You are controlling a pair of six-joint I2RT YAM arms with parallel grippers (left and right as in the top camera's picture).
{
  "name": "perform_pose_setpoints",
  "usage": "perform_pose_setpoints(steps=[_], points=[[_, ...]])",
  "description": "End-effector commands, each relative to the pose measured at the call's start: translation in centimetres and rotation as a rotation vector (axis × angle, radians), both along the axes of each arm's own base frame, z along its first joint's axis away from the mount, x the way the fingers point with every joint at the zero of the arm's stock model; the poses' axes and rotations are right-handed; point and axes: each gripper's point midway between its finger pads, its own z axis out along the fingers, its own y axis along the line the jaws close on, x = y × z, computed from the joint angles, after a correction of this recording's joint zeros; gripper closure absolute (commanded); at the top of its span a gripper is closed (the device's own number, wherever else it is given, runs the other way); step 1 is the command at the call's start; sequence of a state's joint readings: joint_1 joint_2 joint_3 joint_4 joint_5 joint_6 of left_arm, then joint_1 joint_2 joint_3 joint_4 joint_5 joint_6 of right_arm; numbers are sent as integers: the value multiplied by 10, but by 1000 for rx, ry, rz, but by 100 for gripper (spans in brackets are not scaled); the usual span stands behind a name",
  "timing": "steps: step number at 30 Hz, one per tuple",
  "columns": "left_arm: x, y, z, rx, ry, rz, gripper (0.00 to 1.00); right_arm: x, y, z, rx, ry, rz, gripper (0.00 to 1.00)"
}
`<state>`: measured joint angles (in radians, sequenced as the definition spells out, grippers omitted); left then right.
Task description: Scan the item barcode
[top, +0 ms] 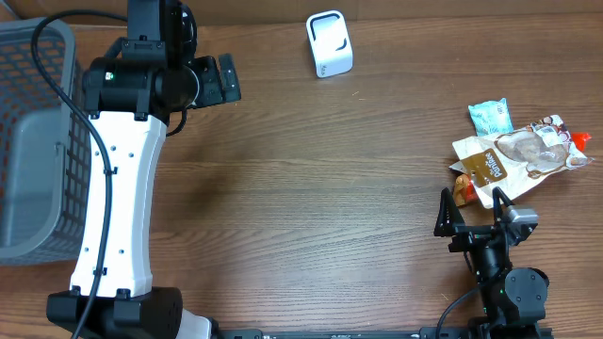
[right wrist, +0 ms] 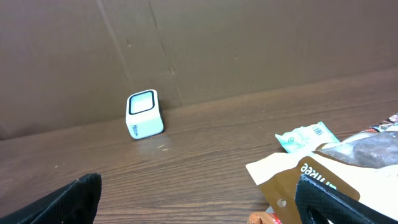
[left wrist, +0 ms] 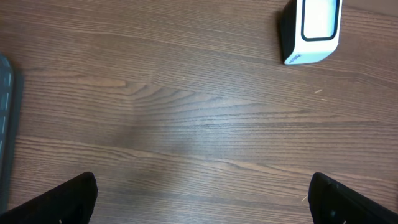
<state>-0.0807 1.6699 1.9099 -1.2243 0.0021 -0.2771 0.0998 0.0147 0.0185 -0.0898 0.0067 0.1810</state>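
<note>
Wood table (top: 330,188); left hand (top: 228,80) and right hand (top: 470,209) both spread wide, empty.

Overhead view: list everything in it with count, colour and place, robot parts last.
barcode scanner: one, white with black trim, far edge, centre
basket: one, grey mesh, left edge
teal packet: one, teal, right side, far end of the pile
brown-and-white pouch: one, right side, just beyond the right gripper
clear packet: one, clear with red corner, overlapping the pouch
orange item: one, mostly hidden under the pouch
table: one, brown wood
left gripper: one, black, open, empty, far left
right gripper: one, black, open, empty, near right
</note>
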Motion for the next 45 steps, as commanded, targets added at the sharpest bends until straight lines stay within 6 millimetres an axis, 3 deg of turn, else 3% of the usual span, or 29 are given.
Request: perform_pose_setpoints(steps=[1, 12, 18, 22, 26, 35, 45], points=[[-10, 2, 20, 17, -56, -10, 0, 0, 1, -1, 3, -7, 6, 0], [-66, 8, 102, -1, -290, -3, 0, 0, 1, -1, 3, -7, 6, 0], [-105, 14, 112, 7, -350, 0, 0, 0, 1, -1, 3, -7, 6, 0], [-121, 27, 100, 51, -381, 39, 0, 0, 1, -1, 3, -7, 6, 0], [-124, 30, 73, 52, -449, 45, 0, 0, 1, -1, 3, -7, 6, 0], [-119, 28, 9, 67, -732, 16, 0, 0, 1, -1, 3, -7, 6, 0], [-135, 20, -56, 36, -954, -19, 0, 0, 1, -1, 3, -7, 6, 0]])
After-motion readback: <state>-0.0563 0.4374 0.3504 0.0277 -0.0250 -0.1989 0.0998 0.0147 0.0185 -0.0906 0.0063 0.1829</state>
